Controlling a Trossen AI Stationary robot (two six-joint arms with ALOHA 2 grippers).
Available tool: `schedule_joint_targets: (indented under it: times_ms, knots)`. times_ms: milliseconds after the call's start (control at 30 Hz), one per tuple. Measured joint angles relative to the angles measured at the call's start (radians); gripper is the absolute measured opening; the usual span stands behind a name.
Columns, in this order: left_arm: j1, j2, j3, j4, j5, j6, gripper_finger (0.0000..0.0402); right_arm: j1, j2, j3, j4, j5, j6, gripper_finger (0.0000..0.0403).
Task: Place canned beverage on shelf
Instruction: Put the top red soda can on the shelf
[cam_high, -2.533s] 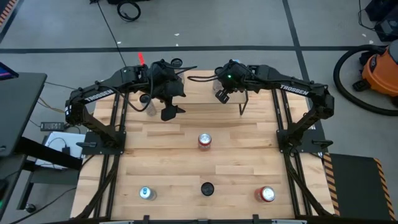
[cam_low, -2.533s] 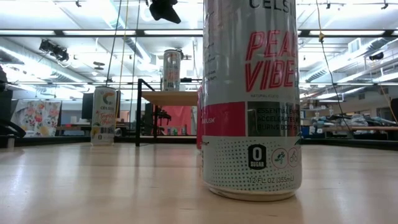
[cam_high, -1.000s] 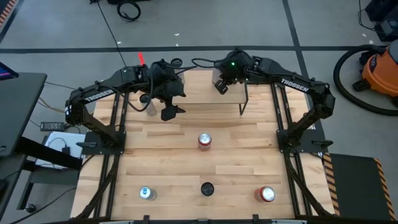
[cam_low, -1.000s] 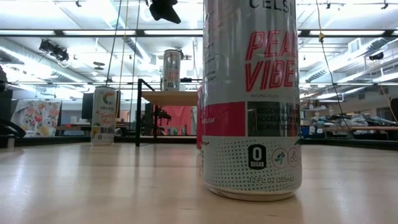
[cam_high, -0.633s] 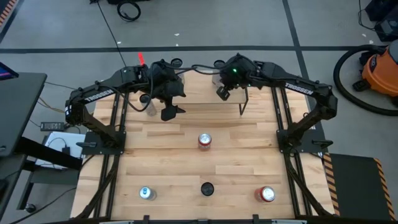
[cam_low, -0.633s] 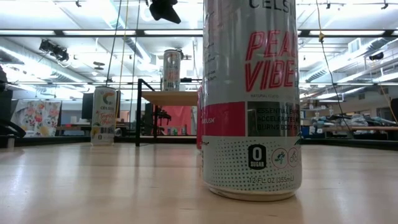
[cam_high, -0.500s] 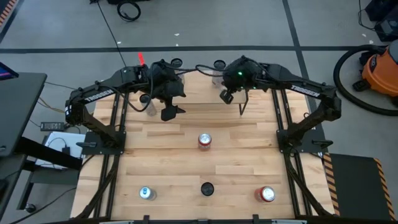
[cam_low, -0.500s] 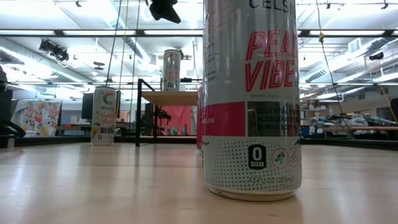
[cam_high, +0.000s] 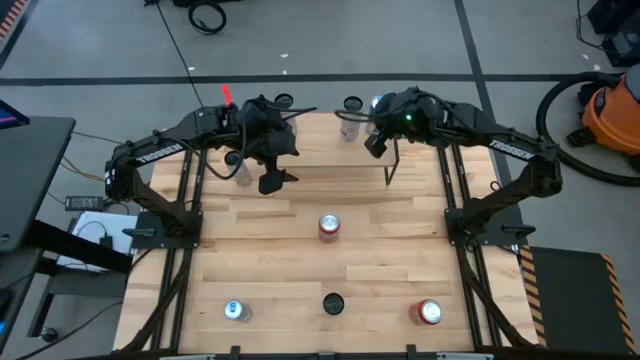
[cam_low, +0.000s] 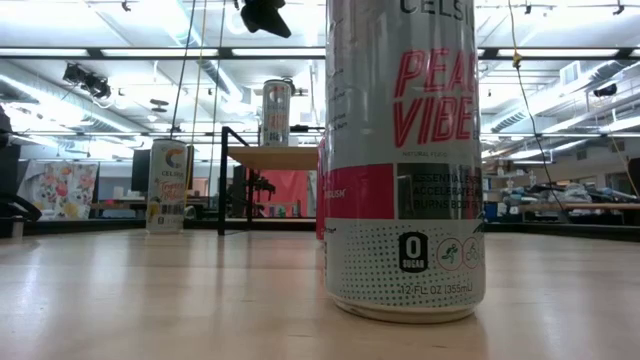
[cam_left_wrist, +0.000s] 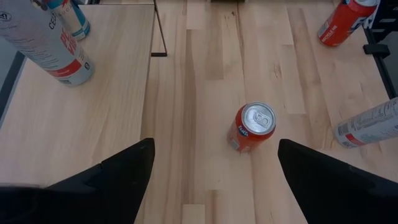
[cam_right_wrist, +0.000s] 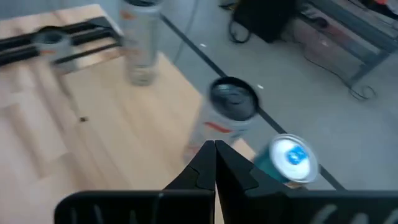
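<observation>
The shelf stands at the table's far edge on thin black legs. It also shows in the low view, with a silver can standing on its top. In the right wrist view a silver dark-topped can and a blue-topped can stand at the board's far edge. They also show in the high view. My right gripper hovers over the shelf's right part, shut and empty. My left gripper hangs open at the shelf's front left corner, with an orange-red can in front of it to the right.
A red can stands mid-table. A blue-topped can and a red can stand near the front edge, either side of a dark-topped can that fills the low view. A silver can stands left of the shelf.
My right gripper has moved over the shelf toward the table's right edge, staying shut. Two cans at the shelf's far edge now show beside the arm. The left arm and the cans on the table have kept still.
</observation>
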Motion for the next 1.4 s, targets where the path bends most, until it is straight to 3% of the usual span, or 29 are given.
schedule_joint_targets:
  times_ms: [633,1133,1400]
  knots:
    - [0.0,0.0,0.0,0.0,0.0,-0.014,0.0353,0.048,-0.017,0.0,-0.019,-0.059,-0.039,0.0011]
    - [0.0,0.0,0.0,0.001,0.0,-0.015,0.0353,0.048,-0.017,0.0,-0.061,-0.108,-0.056,0.0064]
    - [0.0,0.0,0.0,0.058,0.0,-0.015,0.0353,0.048,-0.017,0.0,-0.041,-0.122,-0.052,0.0071]
